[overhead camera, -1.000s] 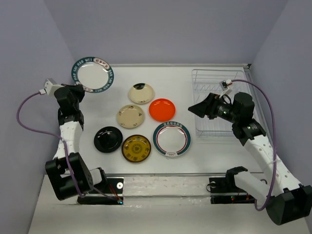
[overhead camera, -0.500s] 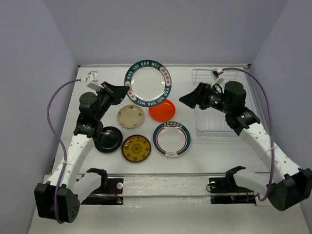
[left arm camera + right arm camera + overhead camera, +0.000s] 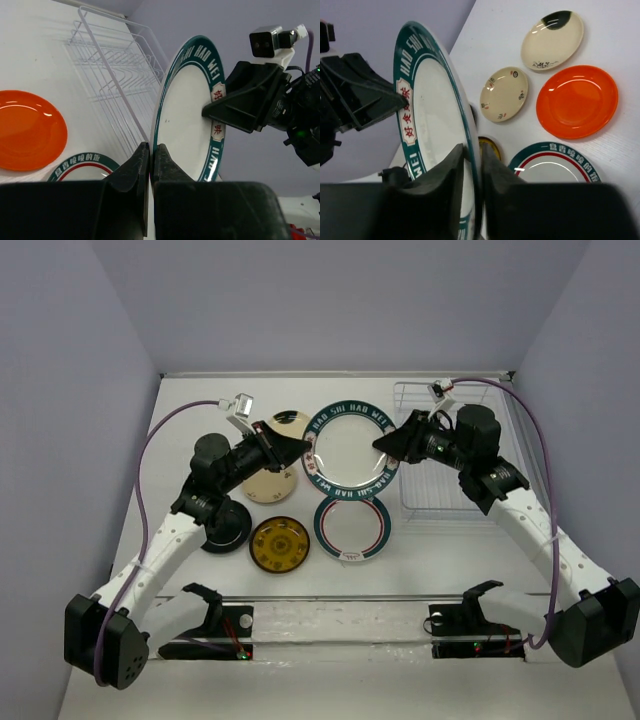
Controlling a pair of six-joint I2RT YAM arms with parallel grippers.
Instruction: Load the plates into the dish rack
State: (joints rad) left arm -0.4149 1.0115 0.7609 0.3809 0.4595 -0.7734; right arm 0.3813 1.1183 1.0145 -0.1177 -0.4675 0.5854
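Grips teal-rimmed plate (image 3: 352,445) flat in mid-air with left fingers (image 3: 131,172) clamped on rim, at 9 o'clock from dish rack (image 3: 115,65). Straddles opposite rim with right fingers (image 3: 447,175); cannot tell if clamped. Risks dropping onto lower plates (image 3: 352,528) if released early.

Raised plate (image 3: 350,447) blocking the overhead view
Orange plate (image 3: 577,100) hidden behind it from above, black plate (image 3: 232,528) half under the left arm, and on the right wrist the amber plate (image 3: 491,144) is just a sliver.
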